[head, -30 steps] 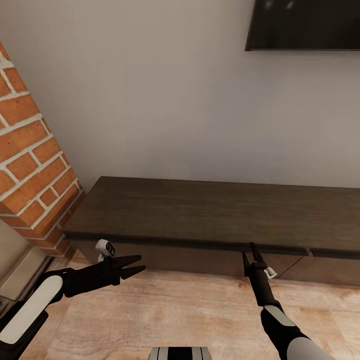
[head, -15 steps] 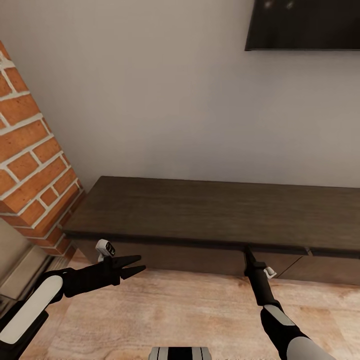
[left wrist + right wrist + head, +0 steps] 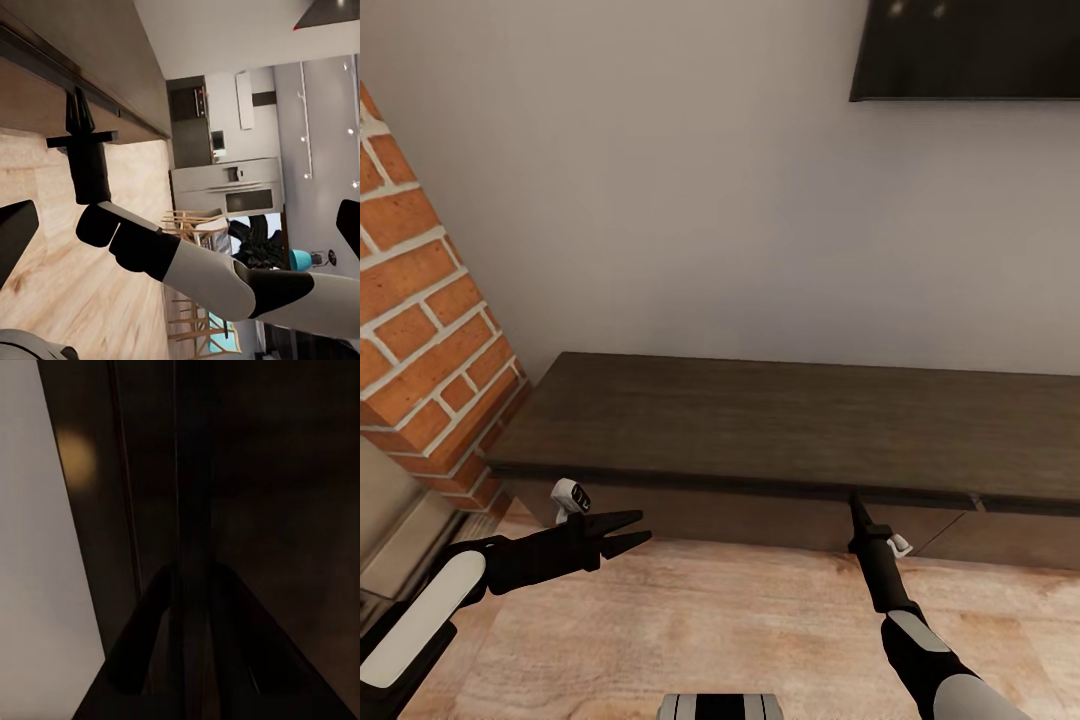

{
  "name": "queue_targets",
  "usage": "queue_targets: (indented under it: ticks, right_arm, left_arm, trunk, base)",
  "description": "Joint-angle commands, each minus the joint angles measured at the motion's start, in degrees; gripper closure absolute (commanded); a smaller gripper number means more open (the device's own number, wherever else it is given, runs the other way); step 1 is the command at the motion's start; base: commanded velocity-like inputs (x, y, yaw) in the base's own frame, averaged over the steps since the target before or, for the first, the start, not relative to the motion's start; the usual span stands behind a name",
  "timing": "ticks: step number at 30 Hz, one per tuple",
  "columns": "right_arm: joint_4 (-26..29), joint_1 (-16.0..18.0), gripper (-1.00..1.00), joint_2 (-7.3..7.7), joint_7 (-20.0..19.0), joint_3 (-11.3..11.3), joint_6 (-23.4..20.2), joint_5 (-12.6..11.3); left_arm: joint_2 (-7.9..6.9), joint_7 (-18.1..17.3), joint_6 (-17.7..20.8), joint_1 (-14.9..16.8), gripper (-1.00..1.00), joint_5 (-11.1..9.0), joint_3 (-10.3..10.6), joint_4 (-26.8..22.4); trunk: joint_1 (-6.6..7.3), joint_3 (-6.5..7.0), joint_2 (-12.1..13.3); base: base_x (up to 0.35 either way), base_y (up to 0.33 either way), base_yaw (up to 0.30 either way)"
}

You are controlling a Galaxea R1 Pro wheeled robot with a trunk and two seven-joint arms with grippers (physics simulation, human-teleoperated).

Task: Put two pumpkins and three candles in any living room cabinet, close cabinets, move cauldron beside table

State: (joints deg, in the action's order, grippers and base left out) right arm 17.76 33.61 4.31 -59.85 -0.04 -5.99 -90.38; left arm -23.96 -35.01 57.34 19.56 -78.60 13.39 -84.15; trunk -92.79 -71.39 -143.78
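Observation:
The long dark-brown cabinet [image 3: 780, 425] runs along the wall, and its flat fronts look closed. My right gripper [image 3: 853, 503] points up under the lip of the cabinet top. Its fingers are shut on the upper edge of a front, a dark strip between them in the right wrist view [image 3: 191, 574]. The left wrist view has the same gripper [image 3: 79, 112] at that lip. My left gripper [image 3: 628, 535] hangs open over the floor in front of the cabinet's left end, holding nothing. The pumpkins, candles, cauldron and table are out of view.
A red brick fireplace column [image 3: 420, 320] stands left of the cabinet. A dark screen [image 3: 965, 50] hangs on the wall above. Wooden floor [image 3: 690, 630] lies before the cabinet. In the left wrist view a fridge [image 3: 229, 191] and chairs [image 3: 191, 229] stand far off.
My right gripper's fingers have shut at the cabinet front's upper edge and sunk slightly. The left arm and the camera have not moved.

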Motion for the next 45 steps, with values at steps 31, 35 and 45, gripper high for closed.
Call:
queue_targets:
  ticks: [31, 35, 45]
  right_arm:
    - [0.3, 0.1, 1.0, 0.0, -0.5, 0.0, -1.0, -0.6]
    - [0.3, 0.1, 1.0, 0.0, -0.5, 0.0, -1.1, -0.6]
    - [0.3, 0.1, 1.0, 0.0, -0.5, 0.0, -1.1, -0.6]
  left_arm:
    - [-0.04, -0.2, 0.1, 0.0, -1.0, 0.0, 0.2, 0.0]
    - [-0.04, -0.2, 0.1, 0.0, -1.0, 0.0, 0.2, 0.0]
    - [-0.04, -0.2, 0.1, 0.0, -1.0, 0.0, 0.2, 0.0]
  trunk:
    - [0.02, -0.03, 0.0]
    - [0.02, -0.03, 0.0]
    - [0.02, -0.03, 0.0]
  base:
    - [-0.188, 0.0, 0.0]
    - [-0.277, 0.0, 0.0]
    - [-0.252, 0.0, 0.0]
